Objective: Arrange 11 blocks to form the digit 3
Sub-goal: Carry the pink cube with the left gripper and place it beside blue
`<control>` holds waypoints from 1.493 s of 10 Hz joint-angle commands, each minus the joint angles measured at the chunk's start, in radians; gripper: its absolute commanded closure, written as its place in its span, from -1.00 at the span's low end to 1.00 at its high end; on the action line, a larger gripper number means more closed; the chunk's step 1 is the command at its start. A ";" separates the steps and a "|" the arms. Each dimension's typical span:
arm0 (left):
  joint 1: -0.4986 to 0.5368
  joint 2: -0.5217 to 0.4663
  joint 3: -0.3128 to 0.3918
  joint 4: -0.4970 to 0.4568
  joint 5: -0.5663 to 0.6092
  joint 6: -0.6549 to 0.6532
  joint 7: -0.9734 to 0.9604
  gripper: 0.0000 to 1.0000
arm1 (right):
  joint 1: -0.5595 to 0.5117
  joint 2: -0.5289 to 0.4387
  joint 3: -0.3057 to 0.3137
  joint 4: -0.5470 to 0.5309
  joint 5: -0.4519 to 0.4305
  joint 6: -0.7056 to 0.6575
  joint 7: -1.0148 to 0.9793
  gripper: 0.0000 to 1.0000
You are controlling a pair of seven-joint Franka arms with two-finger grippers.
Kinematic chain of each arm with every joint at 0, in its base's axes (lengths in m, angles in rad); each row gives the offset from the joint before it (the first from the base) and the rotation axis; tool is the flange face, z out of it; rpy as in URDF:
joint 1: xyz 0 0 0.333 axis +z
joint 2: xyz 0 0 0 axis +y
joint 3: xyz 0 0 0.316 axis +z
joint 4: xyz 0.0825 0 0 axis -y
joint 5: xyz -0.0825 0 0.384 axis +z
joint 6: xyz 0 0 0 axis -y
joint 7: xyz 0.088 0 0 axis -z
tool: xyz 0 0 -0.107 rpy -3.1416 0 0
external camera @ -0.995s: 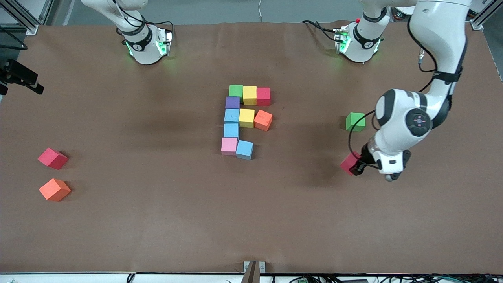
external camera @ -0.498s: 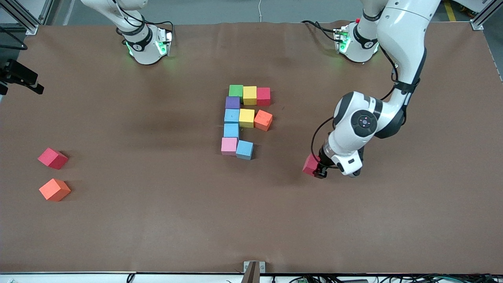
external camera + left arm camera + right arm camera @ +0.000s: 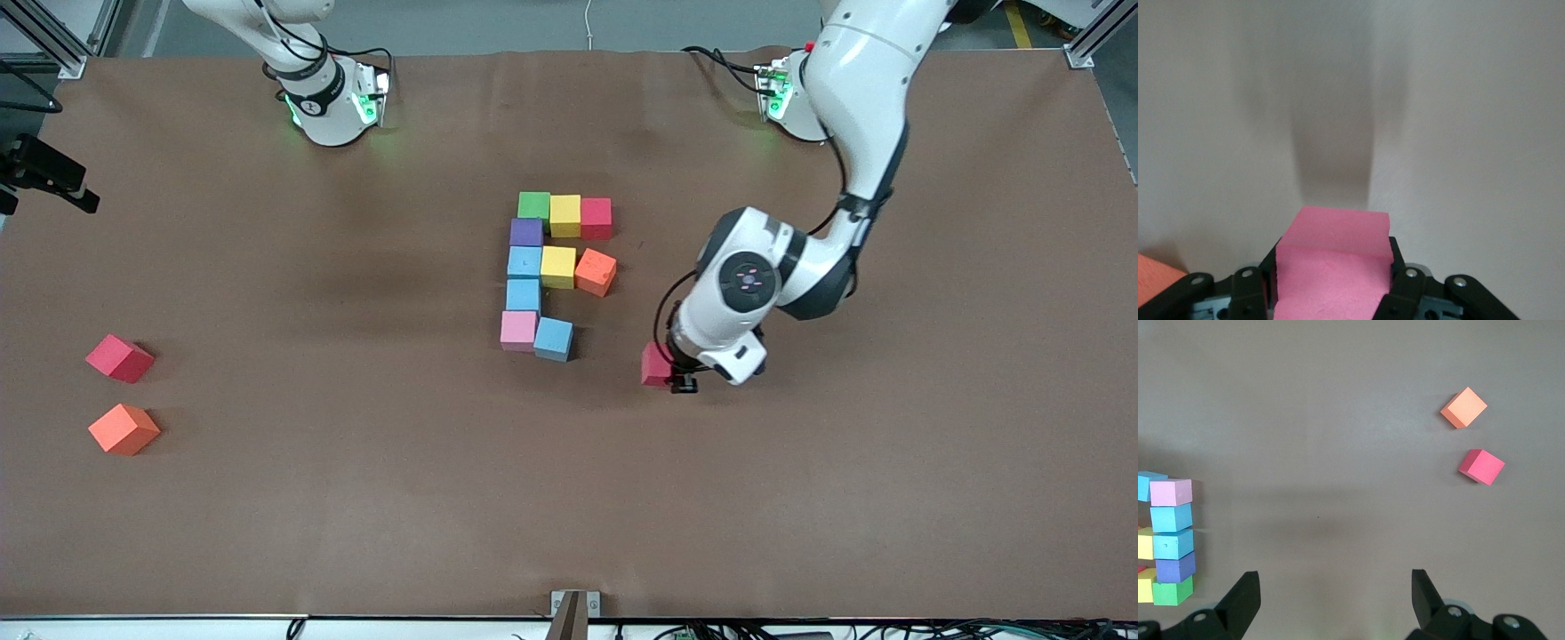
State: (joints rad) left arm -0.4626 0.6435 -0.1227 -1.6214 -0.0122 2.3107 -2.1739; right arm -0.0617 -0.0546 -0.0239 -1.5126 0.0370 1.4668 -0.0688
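Red block [image 3: 656,365] clamped in left gripper [image 3: 673,378] by opp. flat faces; foam judged light, squashy. Right gripper [image 3: 1331,597] spread wide, waiting.

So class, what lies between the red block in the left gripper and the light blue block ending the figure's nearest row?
In the front view, only bare table separates the red block from the light blue block.

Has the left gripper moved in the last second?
Yes. The left gripper, shut on a red block, has moved toward the light blue block.
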 commanded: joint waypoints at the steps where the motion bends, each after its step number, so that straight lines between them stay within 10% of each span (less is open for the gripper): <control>1: -0.068 0.100 0.012 0.098 0.040 -0.030 -0.127 0.46 | -0.006 -0.010 0.004 -0.006 0.007 -0.003 -0.008 -1.00; 15: -0.217 0.150 0.023 0.130 0.064 -0.033 -0.271 0.46 | -0.004 -0.010 0.004 -0.008 0.006 -0.003 -0.008 -1.00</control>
State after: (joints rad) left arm -0.6580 0.7826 -0.1125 -1.5171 0.0309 2.2899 -2.4188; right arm -0.0616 -0.0546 -0.0235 -1.5125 0.0370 1.4668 -0.0688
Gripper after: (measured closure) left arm 0.405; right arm 0.000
